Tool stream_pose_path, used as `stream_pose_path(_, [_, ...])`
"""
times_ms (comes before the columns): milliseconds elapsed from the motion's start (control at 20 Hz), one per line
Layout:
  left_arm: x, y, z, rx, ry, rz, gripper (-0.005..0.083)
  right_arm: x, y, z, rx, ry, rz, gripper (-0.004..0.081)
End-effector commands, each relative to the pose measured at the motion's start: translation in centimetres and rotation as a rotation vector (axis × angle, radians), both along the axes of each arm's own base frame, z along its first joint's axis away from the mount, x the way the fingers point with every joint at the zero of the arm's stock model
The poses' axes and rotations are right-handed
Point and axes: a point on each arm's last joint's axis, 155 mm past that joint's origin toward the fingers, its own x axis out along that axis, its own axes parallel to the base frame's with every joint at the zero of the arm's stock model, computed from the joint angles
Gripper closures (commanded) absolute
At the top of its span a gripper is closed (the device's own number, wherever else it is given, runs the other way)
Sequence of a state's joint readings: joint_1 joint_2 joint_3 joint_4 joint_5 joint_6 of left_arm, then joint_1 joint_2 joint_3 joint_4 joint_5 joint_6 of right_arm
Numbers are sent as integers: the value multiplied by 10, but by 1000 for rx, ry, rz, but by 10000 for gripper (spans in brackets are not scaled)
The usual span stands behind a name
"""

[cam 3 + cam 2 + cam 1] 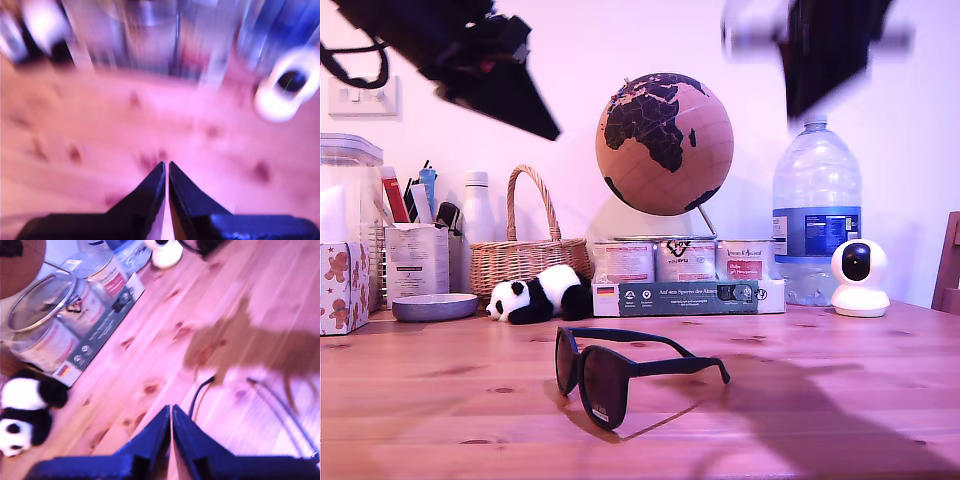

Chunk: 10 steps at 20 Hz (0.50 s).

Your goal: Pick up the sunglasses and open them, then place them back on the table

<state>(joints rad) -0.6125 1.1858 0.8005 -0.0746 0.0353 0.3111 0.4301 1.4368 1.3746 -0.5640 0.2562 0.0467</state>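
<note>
- Black sunglasses (620,375) stand on the wooden counter (820,400), in front of the globe (664,143) and nearer the camera than anything else, arms unfolded and pointing toward the exterior view's right, lenses facing its left.
- One arm tip (210,380) of the sunglasses shows in the first wrist view, lying on the planks just ahead of my first hand (171,412).
- My first hand is clenched, its two dark jaws pressed together with nothing between them, above the counter and apart from the sunglasses.
- My second hand (166,167) is likewise clenched on nothing, jaws nearly meeting; its view is badly smeared, so the bare planks under it are about all I can vouch for, with the white camera (282,90) beyond.
- Two dark arms hang high on either side of the globe in the exterior view, both blurred; I cannot tell which is which.
- Below the globe sit three tins (682,260) on a printed box (690,296).
- Panda toy (535,295) lies beside the box, with a wicker basket (525,255) behind it.
- Water jug (816,215) stands on the globe's other side, the white camera next to it.
</note>
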Motion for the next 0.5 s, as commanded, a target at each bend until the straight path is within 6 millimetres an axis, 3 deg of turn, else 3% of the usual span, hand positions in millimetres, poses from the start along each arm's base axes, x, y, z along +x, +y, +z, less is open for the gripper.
stream_pose_path(0, [4, 8, 12, -36, -18, 28, 798, -9, -13, -25, -45, 34, -33, 783])
stream_pose_path(200, [7, 25, 29, -98, -41, 74, 797, -30, -26, -19, -7, -79, -54, 783])
stream_pose_path(350, [5, 38, 39, -170, -62, 118, 798, -49, -36, -37, 13, -131, -55, 782])
stream_pose_path(450, [5, 50, 35, -196, -71, 153, 798, -60, -48, -49, -10, -145, -72, 783])
